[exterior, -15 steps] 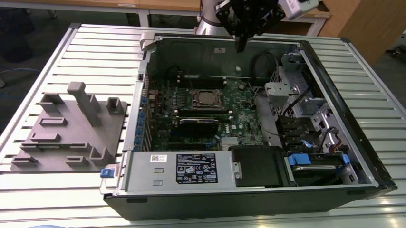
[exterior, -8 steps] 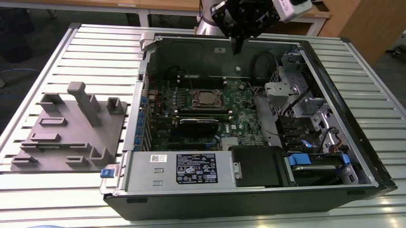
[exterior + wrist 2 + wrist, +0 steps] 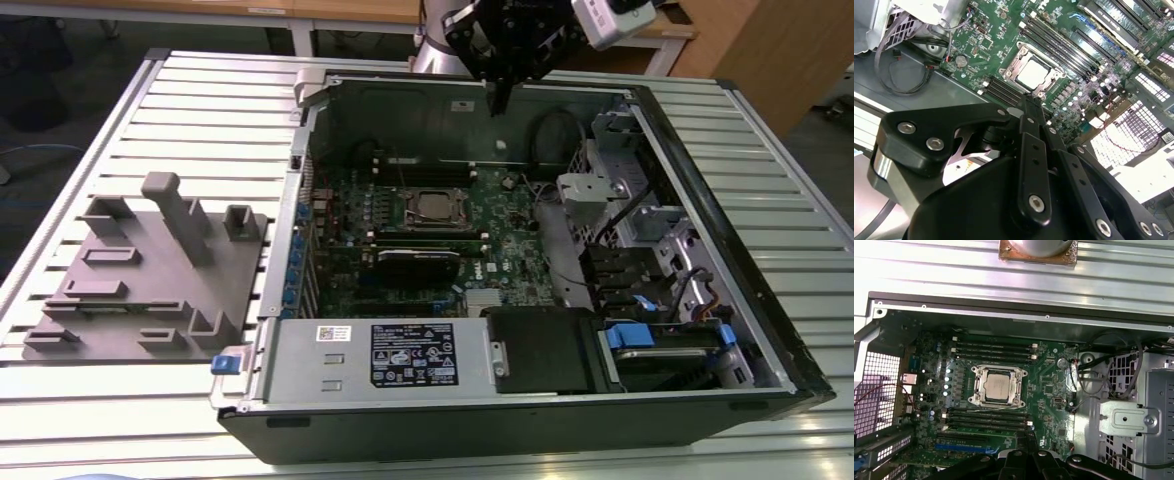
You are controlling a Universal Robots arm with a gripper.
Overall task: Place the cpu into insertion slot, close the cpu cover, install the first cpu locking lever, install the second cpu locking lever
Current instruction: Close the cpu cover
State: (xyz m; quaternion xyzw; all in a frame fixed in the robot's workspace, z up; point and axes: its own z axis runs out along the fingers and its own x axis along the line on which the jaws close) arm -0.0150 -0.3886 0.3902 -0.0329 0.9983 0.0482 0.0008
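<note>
The gripper [image 3: 1030, 104] has its jaws pressed together, empty. Beyond their tips, well apart, the cpu [image 3: 996, 386] lies in the slot [image 3: 974, 400] under the cover [image 3: 1015, 386]. It looks light, stiff and fragile, and is best held by opposite edges.

Socket [image 3: 997, 385] clear from above. Low memory slots [image 3: 994, 347] flank it on two sides; black card [image 3: 420, 262] beyond one bank, taller. Bracket [image 3: 1128, 420] and cables [image 3: 1076, 375] crowd exterior view's right. Case walls [image 3: 1004, 320] ring board [image 3: 1054, 360]; gripper [image 3: 502, 104] hangs above, well clear of board.
</note>
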